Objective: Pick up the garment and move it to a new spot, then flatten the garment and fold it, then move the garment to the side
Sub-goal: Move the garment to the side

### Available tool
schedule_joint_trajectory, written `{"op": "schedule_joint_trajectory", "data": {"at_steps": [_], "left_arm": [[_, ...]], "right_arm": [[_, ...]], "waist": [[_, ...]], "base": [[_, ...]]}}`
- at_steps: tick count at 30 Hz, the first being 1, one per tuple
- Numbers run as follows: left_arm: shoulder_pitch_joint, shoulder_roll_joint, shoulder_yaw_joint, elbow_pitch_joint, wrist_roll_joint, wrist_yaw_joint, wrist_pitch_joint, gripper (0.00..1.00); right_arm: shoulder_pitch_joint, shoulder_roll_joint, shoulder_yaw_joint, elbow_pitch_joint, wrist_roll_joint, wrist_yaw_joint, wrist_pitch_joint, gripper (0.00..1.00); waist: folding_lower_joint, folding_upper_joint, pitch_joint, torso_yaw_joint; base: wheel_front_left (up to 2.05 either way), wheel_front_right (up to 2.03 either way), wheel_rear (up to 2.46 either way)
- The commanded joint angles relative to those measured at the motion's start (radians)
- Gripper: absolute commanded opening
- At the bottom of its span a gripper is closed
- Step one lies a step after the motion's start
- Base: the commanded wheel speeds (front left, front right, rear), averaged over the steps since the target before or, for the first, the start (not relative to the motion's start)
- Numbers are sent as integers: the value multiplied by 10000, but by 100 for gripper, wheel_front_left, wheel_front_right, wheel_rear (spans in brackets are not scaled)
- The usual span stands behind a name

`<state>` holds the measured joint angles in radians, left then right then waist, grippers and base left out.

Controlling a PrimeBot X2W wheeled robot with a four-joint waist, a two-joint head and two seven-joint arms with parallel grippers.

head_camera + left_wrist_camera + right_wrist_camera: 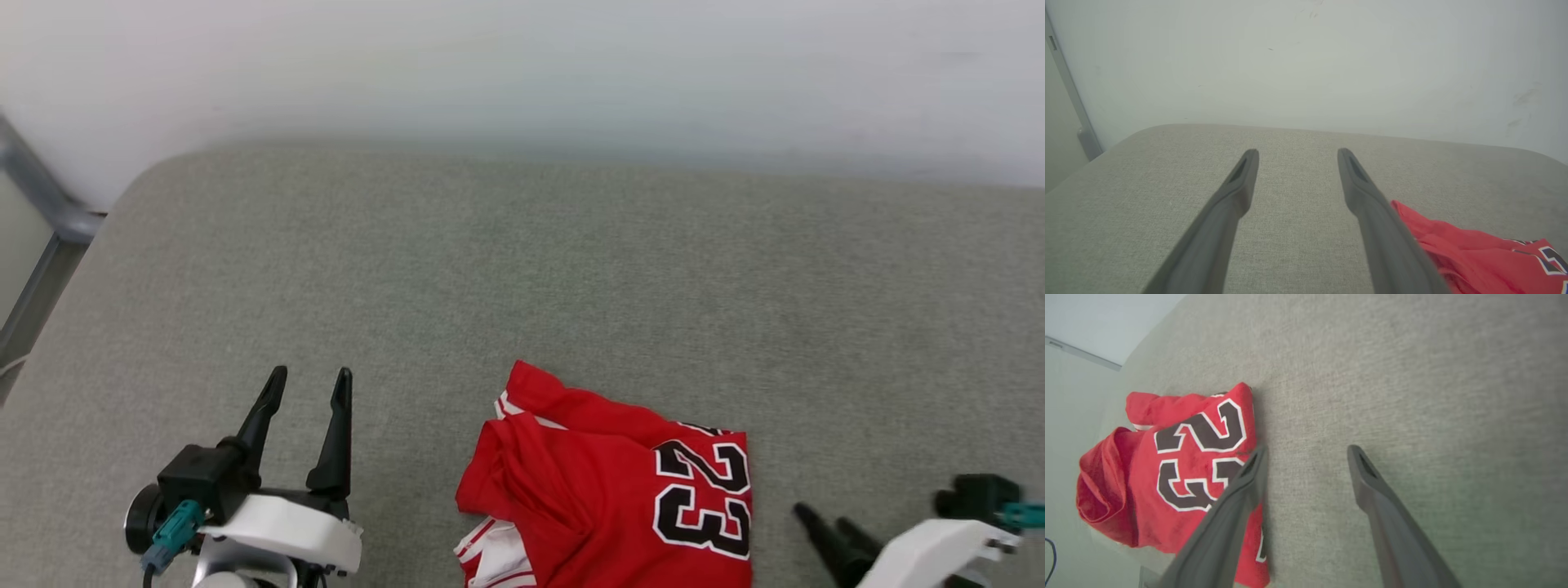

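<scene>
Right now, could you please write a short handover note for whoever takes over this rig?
Left gripper: open, empty, over the grey padded surface, left of the shirt, apart from it.
Right gripper: open, empty, right of the shirt, apart too.
Shirt: loose red bundle on the near side of the surface, number 23 up.
Done: nothing I can confirm; it is neither flat nor neatly folded.
Left: pick up, move, flatten, fold, set aside.

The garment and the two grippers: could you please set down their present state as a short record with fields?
garment: red, bunched up, not flat, number 23 facing up, lying on the grey surface
left gripper: open, empty, left of the garment, apart from it
right gripper: open, empty, right of the garment, apart from it
</scene>
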<state>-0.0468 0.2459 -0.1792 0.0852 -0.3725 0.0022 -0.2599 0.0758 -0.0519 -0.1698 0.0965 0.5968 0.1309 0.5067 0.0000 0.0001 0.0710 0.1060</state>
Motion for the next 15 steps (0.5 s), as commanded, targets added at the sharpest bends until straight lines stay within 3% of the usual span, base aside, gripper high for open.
{"op": "schedule_joint_trajectory", "data": {"at_steps": [1,9,14,15], "left_arm": [[-160,-38,9,-52,28,-37,-66,100],[-452,-283,188,-6,92,-300,-72,100],[-481,-406,354,78,208,-444,-71,100],[-499,-440,376,92,241,-457,-71,100]], "right_arm": [[-156,26,166,78,110,-5,224,100],[-531,24,1244,964,1261,-8,1808,100],[-791,50,1578,1928,1203,-16,2312,100],[-822,55,1636,2094,1139,-17,2381,80]], "waist": [[0,-1,227,234],[0,-1,669,676],[0,-1,760,801],[0,-1,767,824]], "base": [[0,0,0],[0,0,0],[0,0,0],[0,0,0]]}}
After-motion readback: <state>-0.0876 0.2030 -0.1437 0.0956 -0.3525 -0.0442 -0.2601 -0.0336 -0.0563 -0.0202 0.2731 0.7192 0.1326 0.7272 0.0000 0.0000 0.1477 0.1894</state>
